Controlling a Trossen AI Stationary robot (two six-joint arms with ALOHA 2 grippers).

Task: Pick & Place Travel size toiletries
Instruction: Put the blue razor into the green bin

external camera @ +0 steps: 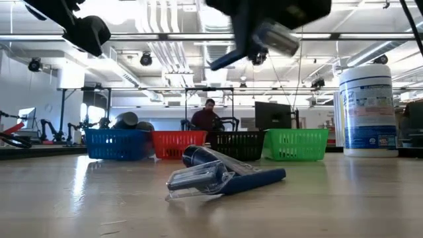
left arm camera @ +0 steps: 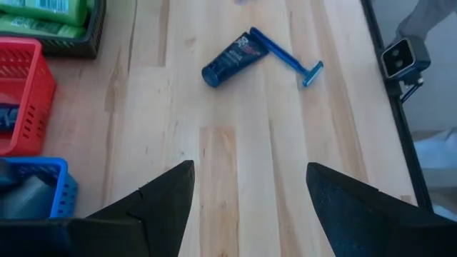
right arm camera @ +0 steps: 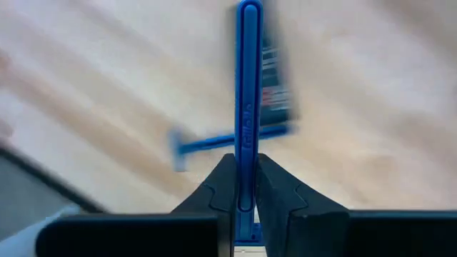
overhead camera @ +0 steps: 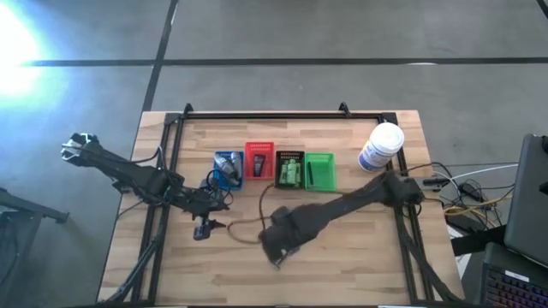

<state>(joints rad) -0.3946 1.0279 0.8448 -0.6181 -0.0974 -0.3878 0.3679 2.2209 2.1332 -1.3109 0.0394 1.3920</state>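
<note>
My right gripper (right arm camera: 246,171) is shut on a blue razor (right arm camera: 247,86) and hangs above the table's near middle (overhead camera: 274,248). Below it, a dark blue tube (left arm camera: 232,58) and a second blue razor (left arm camera: 287,57) lie flat on the wood; both also show in the low view, tube (external camera: 198,157) and razor (external camera: 254,180). My left gripper (left arm camera: 250,168) is open and holds nothing; it hovers left of them (overhead camera: 203,229). Green packets (overhead camera: 291,175) lie in the black basket (overhead camera: 289,156). My right gripper pinches the razor's blue handle (right arm camera: 247,146) between its two fingers. The handle runs along the fingers and sticks out past their tips. The razor is lifted clear of the table, and its pale head (external camera: 276,38) shows beside the gripper in the low view.
Four small baskets stand in a row at the table's middle: blue (overhead camera: 229,167), red (overhead camera: 259,151), black, green (overhead camera: 319,158). A big white round container (overhead camera: 381,145) stands at the far right. A dark frame (overhead camera: 282,114) borders the table. A person (external camera: 208,118) sits in the room beyond.
</note>
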